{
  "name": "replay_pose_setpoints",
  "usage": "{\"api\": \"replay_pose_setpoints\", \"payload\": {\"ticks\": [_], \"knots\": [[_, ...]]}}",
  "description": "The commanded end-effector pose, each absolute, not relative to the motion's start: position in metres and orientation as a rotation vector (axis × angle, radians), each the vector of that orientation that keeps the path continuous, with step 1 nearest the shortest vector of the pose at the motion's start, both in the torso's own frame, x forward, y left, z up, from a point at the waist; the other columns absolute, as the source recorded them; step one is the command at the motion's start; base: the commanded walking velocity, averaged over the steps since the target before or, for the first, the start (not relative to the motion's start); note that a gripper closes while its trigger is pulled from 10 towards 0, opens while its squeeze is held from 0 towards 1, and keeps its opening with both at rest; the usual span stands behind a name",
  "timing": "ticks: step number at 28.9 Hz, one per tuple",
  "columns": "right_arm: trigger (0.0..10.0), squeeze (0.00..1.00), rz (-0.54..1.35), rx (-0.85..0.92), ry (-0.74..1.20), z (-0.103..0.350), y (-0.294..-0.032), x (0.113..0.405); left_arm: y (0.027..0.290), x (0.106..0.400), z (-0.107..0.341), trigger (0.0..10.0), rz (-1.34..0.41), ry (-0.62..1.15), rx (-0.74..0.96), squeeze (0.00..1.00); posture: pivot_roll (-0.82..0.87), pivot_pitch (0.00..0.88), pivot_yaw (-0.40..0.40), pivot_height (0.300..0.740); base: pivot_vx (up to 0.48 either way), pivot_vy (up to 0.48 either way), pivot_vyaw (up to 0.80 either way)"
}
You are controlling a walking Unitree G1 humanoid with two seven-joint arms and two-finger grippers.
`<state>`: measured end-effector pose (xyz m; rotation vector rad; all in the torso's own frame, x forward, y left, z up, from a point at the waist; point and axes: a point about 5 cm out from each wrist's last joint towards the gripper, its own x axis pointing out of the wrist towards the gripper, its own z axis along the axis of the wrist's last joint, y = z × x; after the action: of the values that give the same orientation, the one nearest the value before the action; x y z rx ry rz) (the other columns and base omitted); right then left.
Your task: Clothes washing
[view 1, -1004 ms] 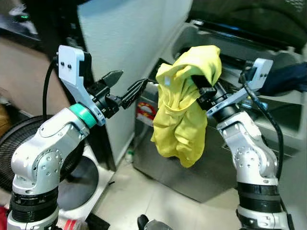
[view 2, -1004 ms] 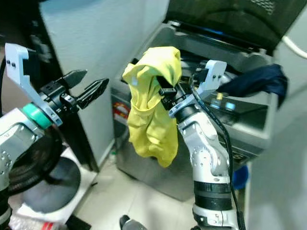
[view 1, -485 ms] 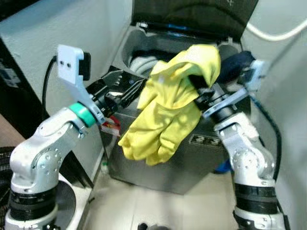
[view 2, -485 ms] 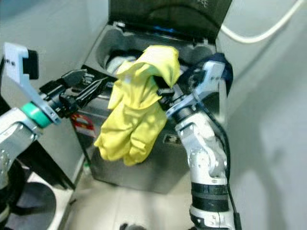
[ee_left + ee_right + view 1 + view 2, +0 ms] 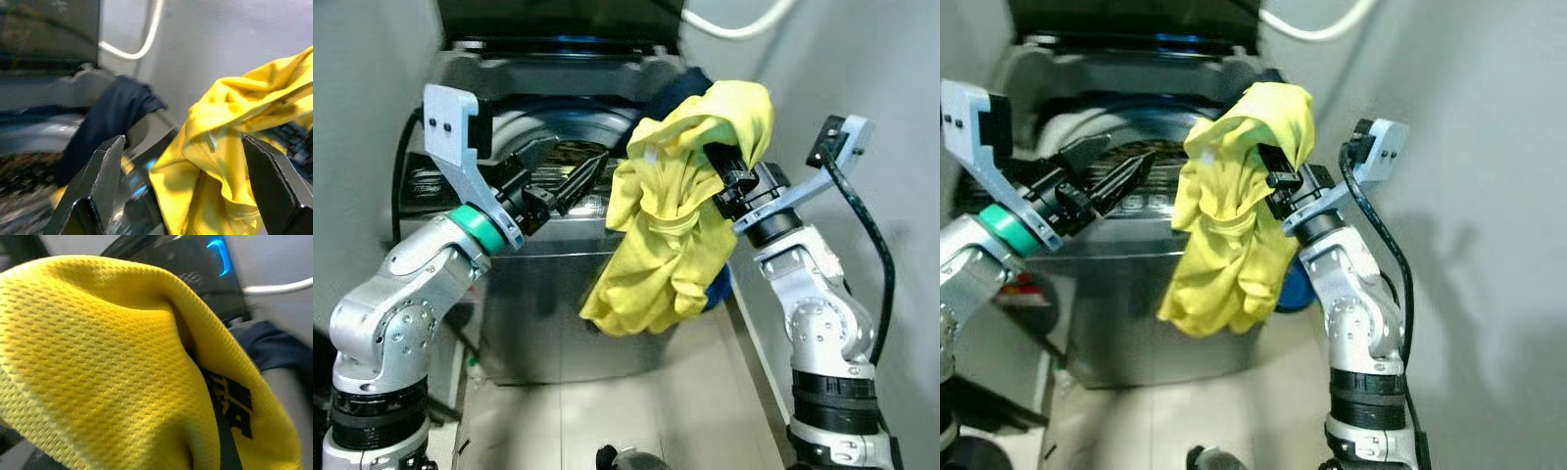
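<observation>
1. The right gripper (image 5: 722,174) is clamped on the yellow garment (image 5: 674,235), with cloth draped over its fingers and the bulk hanging below in a long bunch.
2. The garment hangs in the air in front of the washing machine (image 5: 524,284), near the machine's front right corner and above the floor, not yet over the opening.
3. The drum opening (image 5: 543,132) lies beyond and to the robot's left of the held garment; the raised lid (image 5: 558,18) stands at the machine's back edge.
4. The garment's long axis runs roughly vertical, so it probably has to travel forward and leftward past the rim before release.
5. The left gripper (image 5: 570,178) is spread apart and empty, near the machine's front edge, just beside the cloth.
6. A dark blue garment (image 5: 105,120) lies draped over the machine's right edge.
</observation>
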<state>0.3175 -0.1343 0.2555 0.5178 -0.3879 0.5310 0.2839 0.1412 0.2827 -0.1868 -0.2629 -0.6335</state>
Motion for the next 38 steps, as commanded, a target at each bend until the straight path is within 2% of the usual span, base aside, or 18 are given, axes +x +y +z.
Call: {"api": "replay_pose_setpoints", "payload": {"ticks": [1, 18, 33, 36, 38], "knots": [[10.0, 0.0, 0.569, 0.494, -0.417, 0.261, -0.128, 0.314, 0.148, 0.286, 0.287, 10.0, -0.565, -0.298, -0.172, 0.0, 0.05, 0.063, -0.001, 0.74, 0.439, 0.0, 0.0], [10.0, 0.0, 0.564, 0.498, -0.419, 0.26, -0.129, 0.314, 0.148, 0.288, 0.286, 10.0, -0.558, -0.289, -0.177, 0.0, 0.04, 0.06, 0.0, 0.74, 0.427, 0.0, 0.0], [10.0, 0.0, 0.569, 0.49, -0.423, 0.261, -0.13, 0.315, 0.143, 0.286, 0.287, 10.0, -0.594, -0.292, -0.189, 0.0, 0.04, 0.049, -0.003, 0.74, 0.0, 0.0, 0.0], [10.0, 0.0, 0.582, 0.487, -0.429, 0.263, -0.128, 0.315, 0.143, 0.285, 0.292, 10.0, -0.601, -0.31, -0.19, 0.0, 0.04, 0.048, -0.003, 0.74, 0.0, 0.0, 0.0], [10.0, 0.0, 0.638, 0.483, -0.44, 0.267, -0.124, 0.311, 0.145, 0.284, 0.305, 10.0, -0.563, -0.39, -0.137, 0.0, 0.04, 0.046, -0.004, 0.74, 0.0, 0.0, 0.0]]}}
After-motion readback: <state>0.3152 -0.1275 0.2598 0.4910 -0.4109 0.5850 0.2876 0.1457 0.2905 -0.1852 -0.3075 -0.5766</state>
